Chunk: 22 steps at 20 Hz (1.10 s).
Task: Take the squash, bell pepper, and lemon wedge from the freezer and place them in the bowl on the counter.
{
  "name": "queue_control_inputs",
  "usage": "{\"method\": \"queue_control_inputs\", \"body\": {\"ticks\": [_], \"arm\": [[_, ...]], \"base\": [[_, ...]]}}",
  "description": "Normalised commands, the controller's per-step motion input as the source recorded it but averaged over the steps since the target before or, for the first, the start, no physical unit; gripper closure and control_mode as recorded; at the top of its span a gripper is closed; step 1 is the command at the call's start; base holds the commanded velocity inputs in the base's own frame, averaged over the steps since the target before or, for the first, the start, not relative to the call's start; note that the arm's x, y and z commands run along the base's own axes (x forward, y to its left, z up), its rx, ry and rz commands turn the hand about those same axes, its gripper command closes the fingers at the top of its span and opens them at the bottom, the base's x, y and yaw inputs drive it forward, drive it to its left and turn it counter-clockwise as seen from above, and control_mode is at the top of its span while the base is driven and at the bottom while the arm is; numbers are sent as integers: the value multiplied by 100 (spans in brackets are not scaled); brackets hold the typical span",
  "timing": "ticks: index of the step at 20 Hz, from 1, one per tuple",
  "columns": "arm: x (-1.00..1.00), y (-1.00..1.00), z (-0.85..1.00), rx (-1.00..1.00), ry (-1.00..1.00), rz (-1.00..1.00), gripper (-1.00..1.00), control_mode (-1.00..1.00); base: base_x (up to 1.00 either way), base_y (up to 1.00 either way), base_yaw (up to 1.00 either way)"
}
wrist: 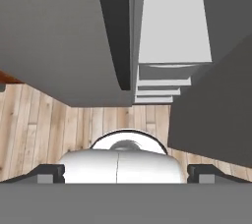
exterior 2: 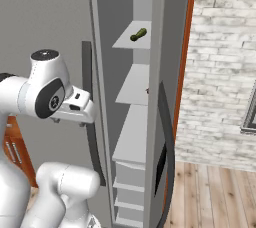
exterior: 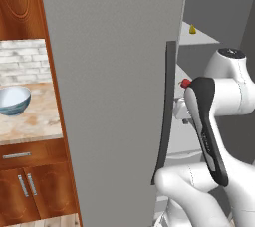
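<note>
The freezer (exterior: 109, 71) stands with its right grey door swung open. Inside, the dark green squash (exterior 2: 138, 34) lies on an upper shelf. The yellow lemon wedge (exterior: 192, 29) sits on a high shelf, and the red bell pepper (exterior: 186, 82) is on the shelf below it, just behind my arm. The bowl (exterior: 14, 100) rests on the counter (exterior: 35, 121) at the far left. My gripper (wrist: 125, 174) is open and holds nothing. It points down beside the left door's dark handle (exterior: 167, 111), in front of the shelves.
Wooden cabinets with silver handles (exterior: 25, 183) sit under the counter. A brick wall (exterior 2: 220, 62) stands right of the freezer, above a wood floor (exterior 2: 210, 197). Lower shelves (exterior 2: 131, 137) are bare. The closed left door stands between my arm and the bowl.
</note>
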Motion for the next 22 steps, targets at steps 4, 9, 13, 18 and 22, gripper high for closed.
{"method": "queue_control_inputs", "body": {"ticks": [4,9,13,18,22], "arm": [[-21,0,4,0,0,0,-100,-100],[-13,0,2,0,0,0,-100,-100],[-1,0,10,0,0,0,-100,-100],[0,0,14,0,0,0,-100,-100],[-1,0,8,0,0,0,-100,100]], "base": [[0,0,0],[0,0,0],[0,0,0],[0,0,0],[-1,0,0]]}}
